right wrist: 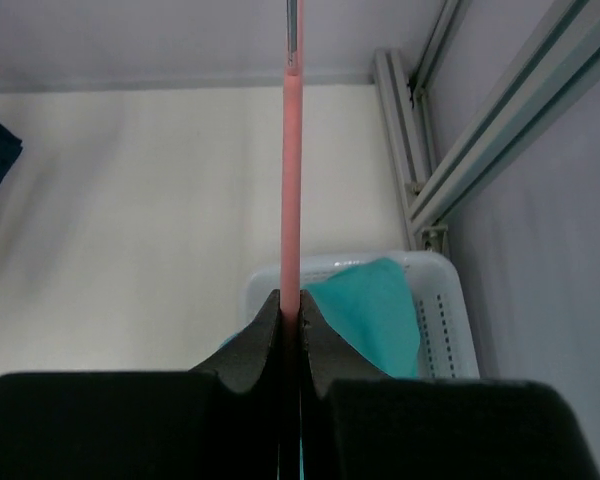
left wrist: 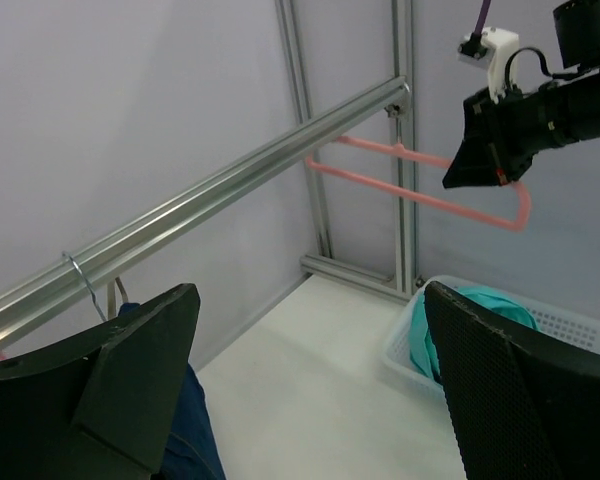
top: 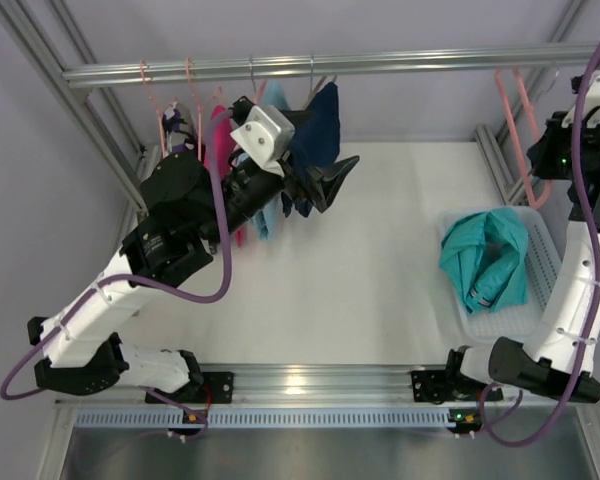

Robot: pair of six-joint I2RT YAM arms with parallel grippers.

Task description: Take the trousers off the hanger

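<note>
- The right tool [right wrist: 291, 305] is clamped tight on a thin bar of the salmon-pink hanger [right wrist: 292, 180]. Both fingers press against the plastic with no gap between them.
- The hanger carries no garment. It is held up at the far right, near the end of the silver rail [top: 330, 62] and above the far end of the basket. Whether its metal hook sits on the rail cannot be told.
- The teal trousers [top: 485, 262] lie crumpled in a white plastic basket [top: 545, 265] on the right side of the counter [top: 360, 260]. They are well apart from the hanger, and neither tool touches them.
- The left tool [top: 335, 185] is spread wide and holds nothing. It hangs in the air below the left half of the rail, just beside a navy garment [top: 323, 120] on a grey hanger.
- A magenta garment [top: 218, 155] hangs further left on the rail, partly hidden behind the left arm.
</note>
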